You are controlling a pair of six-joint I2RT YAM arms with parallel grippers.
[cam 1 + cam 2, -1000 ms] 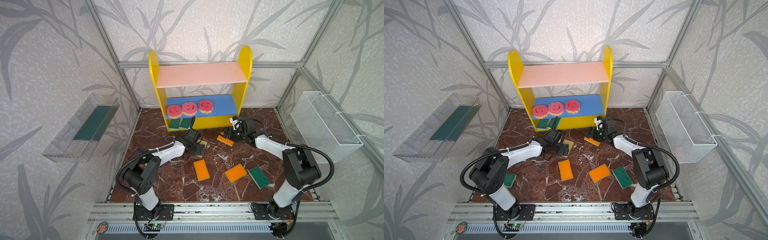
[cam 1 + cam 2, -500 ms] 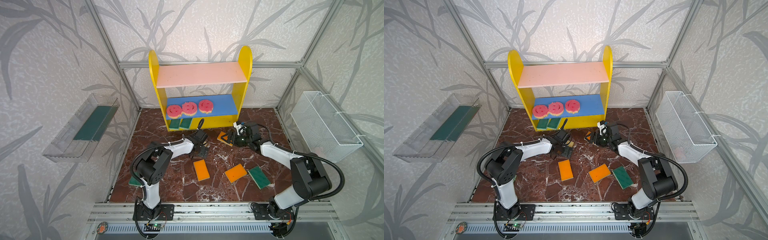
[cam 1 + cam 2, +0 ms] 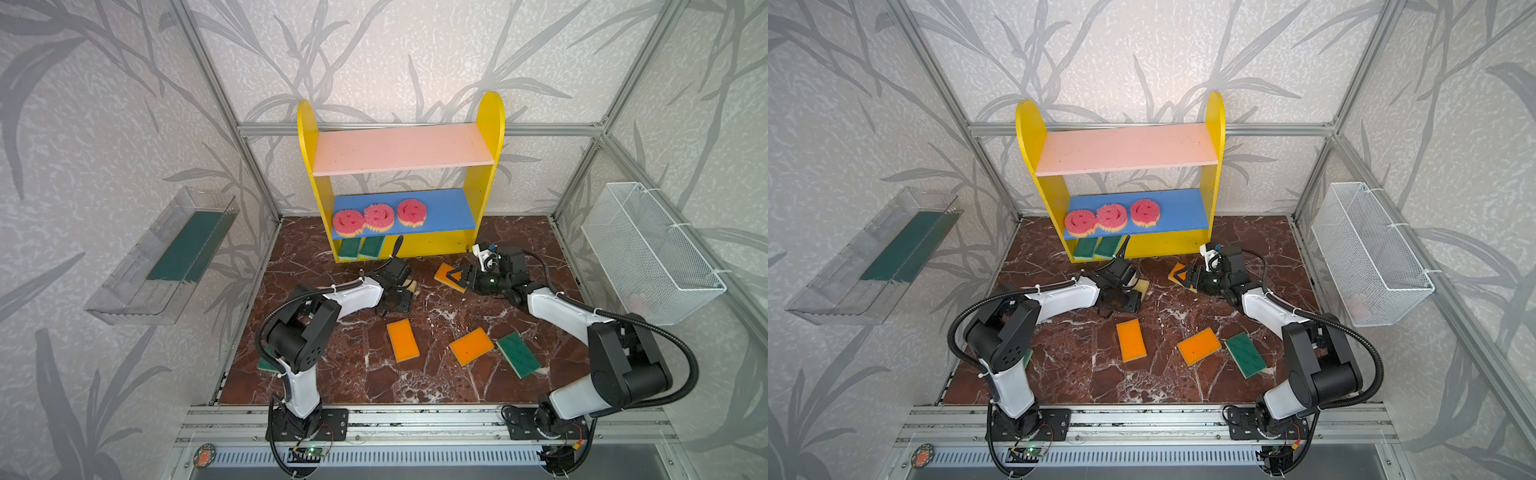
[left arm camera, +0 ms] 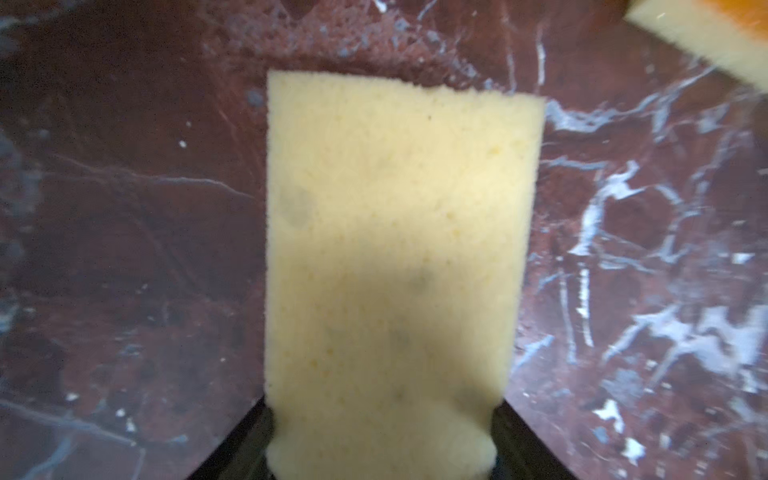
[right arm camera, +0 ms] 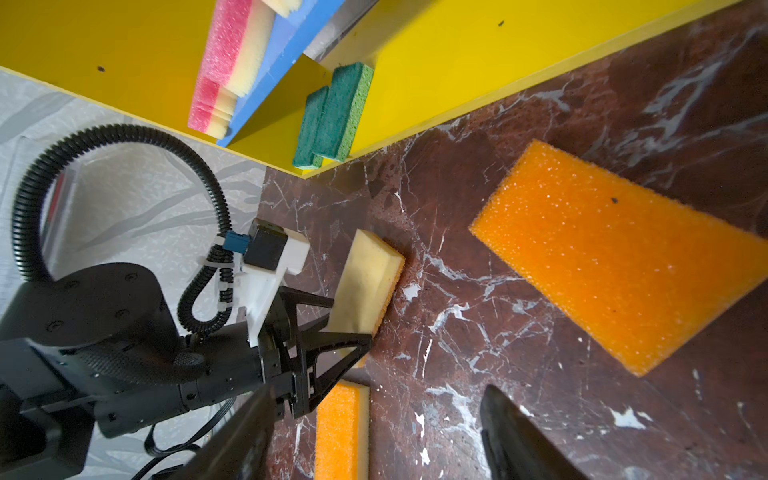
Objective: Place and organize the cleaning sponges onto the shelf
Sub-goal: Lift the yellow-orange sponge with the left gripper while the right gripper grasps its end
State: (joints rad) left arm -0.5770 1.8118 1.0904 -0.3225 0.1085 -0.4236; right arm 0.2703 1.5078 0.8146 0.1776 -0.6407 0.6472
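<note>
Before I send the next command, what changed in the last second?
The left gripper slid onto the pale-faced sponge and narrowed its jaws from wide open to a pinch on its end. The right gripper shifted near the orange sponge by the shelf, jaws open, nothing held. That sponge, the shelf and its pink sponges have not moved.

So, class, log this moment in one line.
left fingers: gripping pale sponge | right fingers: open by orange sponge | shelf: three pink sponges, two green sponges
</note>
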